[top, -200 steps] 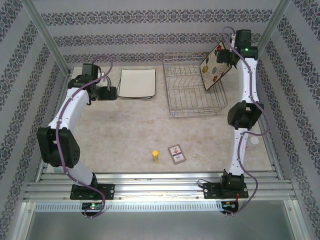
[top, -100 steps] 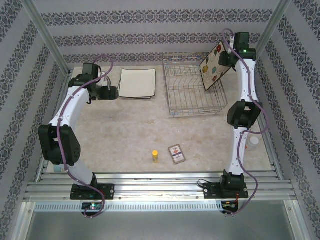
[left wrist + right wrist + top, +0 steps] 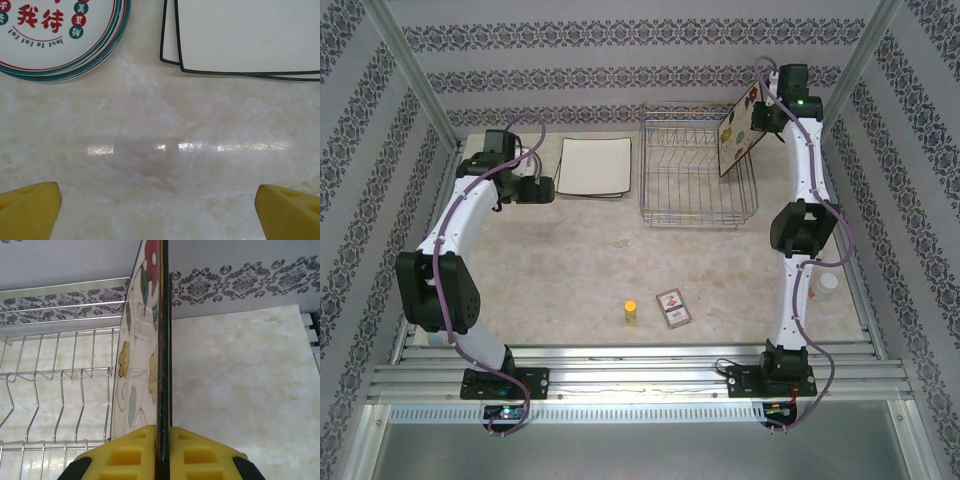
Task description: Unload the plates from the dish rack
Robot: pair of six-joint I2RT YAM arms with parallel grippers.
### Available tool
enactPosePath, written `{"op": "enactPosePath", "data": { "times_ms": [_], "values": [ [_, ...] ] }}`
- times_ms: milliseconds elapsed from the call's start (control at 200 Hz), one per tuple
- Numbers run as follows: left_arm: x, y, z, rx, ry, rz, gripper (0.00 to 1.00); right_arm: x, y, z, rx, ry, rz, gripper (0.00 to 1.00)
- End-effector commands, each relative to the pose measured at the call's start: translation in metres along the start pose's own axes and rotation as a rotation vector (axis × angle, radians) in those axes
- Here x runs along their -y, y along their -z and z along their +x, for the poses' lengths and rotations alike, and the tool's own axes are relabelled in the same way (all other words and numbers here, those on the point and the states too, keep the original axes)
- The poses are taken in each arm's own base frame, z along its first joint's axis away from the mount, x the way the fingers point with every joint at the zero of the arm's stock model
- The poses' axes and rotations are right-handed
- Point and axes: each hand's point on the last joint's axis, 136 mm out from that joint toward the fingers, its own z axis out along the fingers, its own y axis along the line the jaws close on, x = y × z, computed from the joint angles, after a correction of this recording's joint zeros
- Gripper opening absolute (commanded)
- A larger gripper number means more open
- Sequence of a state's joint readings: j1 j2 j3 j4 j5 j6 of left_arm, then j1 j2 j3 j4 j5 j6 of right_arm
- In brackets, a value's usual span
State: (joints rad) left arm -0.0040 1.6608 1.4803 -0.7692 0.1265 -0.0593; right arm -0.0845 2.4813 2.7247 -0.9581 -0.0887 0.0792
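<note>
Shiny chrome wire dish rack, glossy glazed square plate, polished marbled tabletop, matt yellow fingers.

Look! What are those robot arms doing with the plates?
They're emptying a dish rack. The right gripper is shut on the edge of a square flowered plate, holding it upright at the rack's right end. The left gripper hangs open well above the table, close to some round plates and plain square plates already lying there in stacks. The rest of the rack looks empty.
</note>
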Motion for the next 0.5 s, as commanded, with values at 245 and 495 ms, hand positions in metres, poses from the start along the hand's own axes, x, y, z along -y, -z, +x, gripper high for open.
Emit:
{"op": "enactPosePath", "data": {
  "times_ms": [245,495],
  "values": [
    [-0.005,0.013,-0.005,0.054,-0.007,-0.009,0.99,0.001,0.0,0.001,0.012,-0.004,0.123,0.0],
    [-0.007,0.017,-0.005,0.072,-0.002,-0.01,0.99,0.028,0.022,-0.002,0.004,0.065,0.286,0.0]
  ]
}}
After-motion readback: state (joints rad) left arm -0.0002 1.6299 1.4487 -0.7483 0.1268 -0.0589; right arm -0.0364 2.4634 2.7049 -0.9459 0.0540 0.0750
